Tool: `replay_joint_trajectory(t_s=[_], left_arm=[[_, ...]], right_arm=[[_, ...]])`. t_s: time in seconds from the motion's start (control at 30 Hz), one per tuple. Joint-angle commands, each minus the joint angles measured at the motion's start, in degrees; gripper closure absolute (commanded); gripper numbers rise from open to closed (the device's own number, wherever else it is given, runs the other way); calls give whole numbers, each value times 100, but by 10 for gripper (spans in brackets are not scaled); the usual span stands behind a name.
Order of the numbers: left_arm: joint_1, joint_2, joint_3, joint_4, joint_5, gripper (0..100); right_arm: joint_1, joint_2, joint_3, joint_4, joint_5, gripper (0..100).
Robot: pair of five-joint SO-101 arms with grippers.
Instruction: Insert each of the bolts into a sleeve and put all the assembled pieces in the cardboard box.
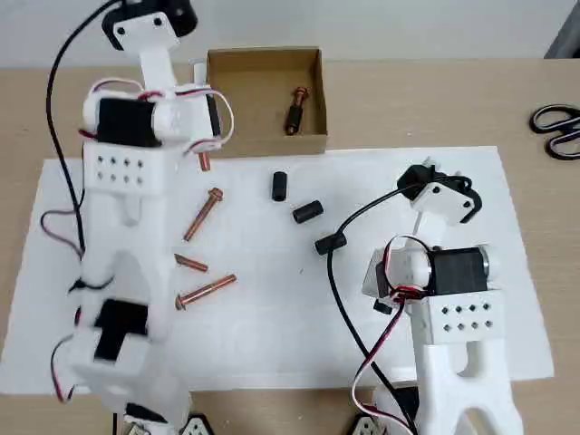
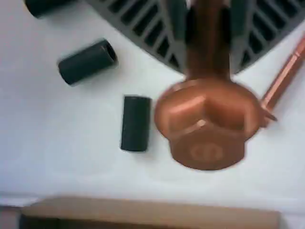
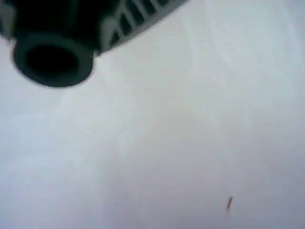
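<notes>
Copper bolt is clamped, head outward, in the left gripper at 11 o'clock on the white sheet. At 4 o'clock, the right gripper is closed on 1 black sleeve. At 12 o'clock, the cardboard box contains 1 assembled piece.

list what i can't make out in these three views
High view: the held bolt is mostly covered by the left arm above it.
Left wrist view: one sleeve is cut off by the frame edge, and so is the cardboard box, hiding its inside.
Right wrist view: the held sleeve is blurred and seen end-on, so its length can't be judged.
</notes>
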Motion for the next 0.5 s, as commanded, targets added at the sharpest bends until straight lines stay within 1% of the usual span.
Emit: replay_joint_trajectory(t_s=[0.0,0.1,0.17,0.27,0.47], left_arm=[[158,-1196,708,88,9,995],[290,-1925,1358,79,18,995],[404,-2382,1701,79,26,995],[571,-3033,2018,70,53,995],[589,-4185,2607,-158,615,995]], right_arm=[[-13,-127,-229,22,185,996],[-13,-127,-563,13,185,996],[-145,-127,-686,-22,202,996],[-576,-127,-686,-31,246,996],[-1516,-127,-703,-163,237,996]])
